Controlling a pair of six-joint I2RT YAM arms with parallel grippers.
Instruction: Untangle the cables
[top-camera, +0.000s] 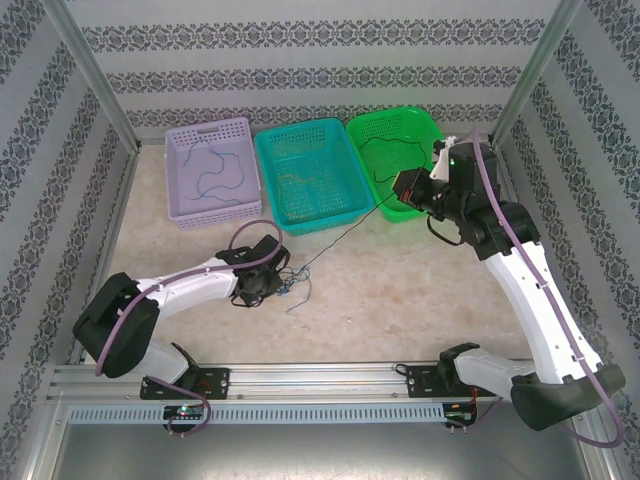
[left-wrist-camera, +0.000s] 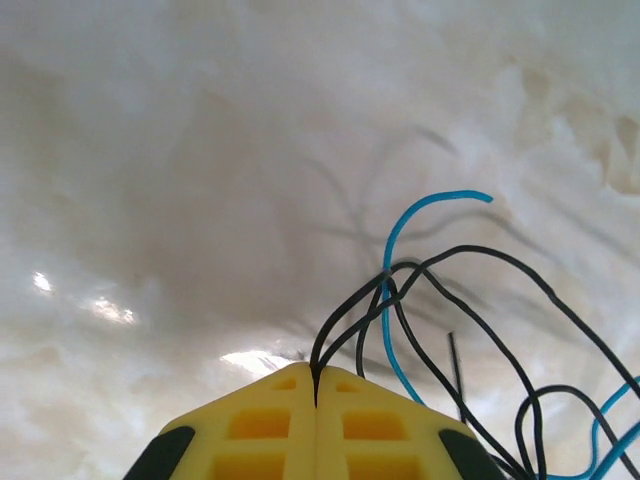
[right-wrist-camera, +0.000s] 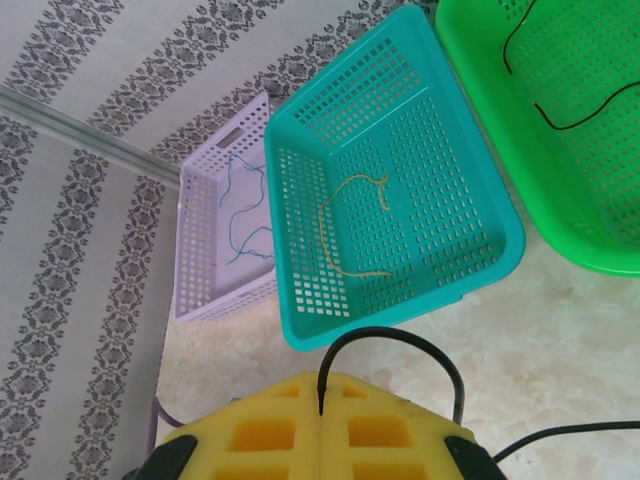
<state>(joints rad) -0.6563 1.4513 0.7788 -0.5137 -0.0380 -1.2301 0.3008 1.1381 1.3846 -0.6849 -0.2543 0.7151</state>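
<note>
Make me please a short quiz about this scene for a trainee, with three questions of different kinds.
1. True or false: the teal basket is empty.
2. What does the left gripper pinch? A) a black cable B) a basket rim C) nothing
3. Fill in: the cable in the lilac basket is ___ in colour.

Key
1. False: a yellowish cable lies in it.
2. A
3. Blue: a blue cable lies there.
</note>
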